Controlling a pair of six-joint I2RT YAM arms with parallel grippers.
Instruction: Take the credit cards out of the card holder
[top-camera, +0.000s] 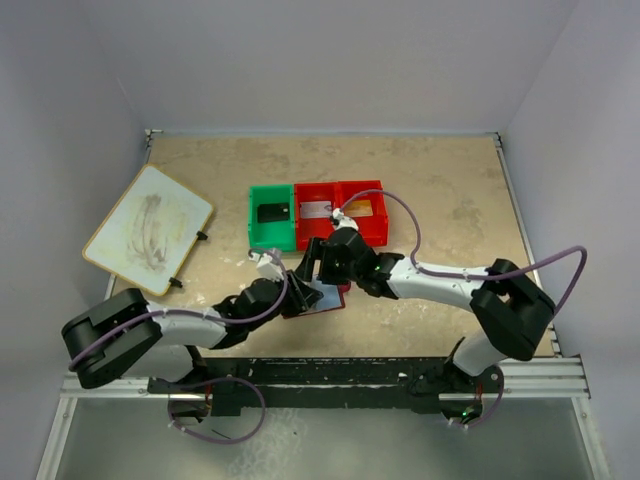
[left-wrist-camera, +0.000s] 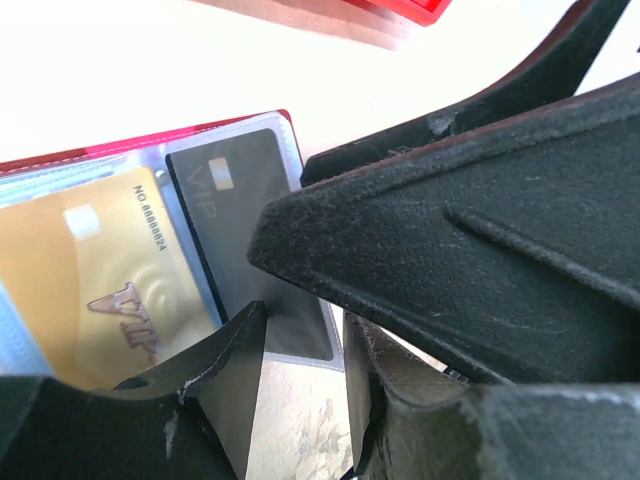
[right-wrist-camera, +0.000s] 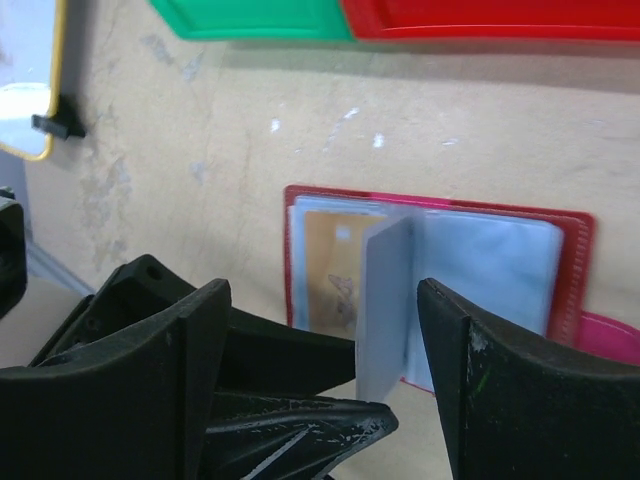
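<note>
Two cards (left-wrist-camera: 90, 290) sit in card holder (right-wrist-camera: 572, 250); right gripper (right-wrist-camera: 322, 300) gapes empty, left gripper (left-wrist-camera: 305, 335) unclear.

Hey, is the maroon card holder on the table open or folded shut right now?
Open: the card holder lies spread flat on the table, its inside facing up, with a gold card showing in a sleeve.

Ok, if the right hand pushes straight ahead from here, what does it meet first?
Likely the raised sleeve of the card holder, standing between the tips of the open right hand; depth is unclear.
</note>
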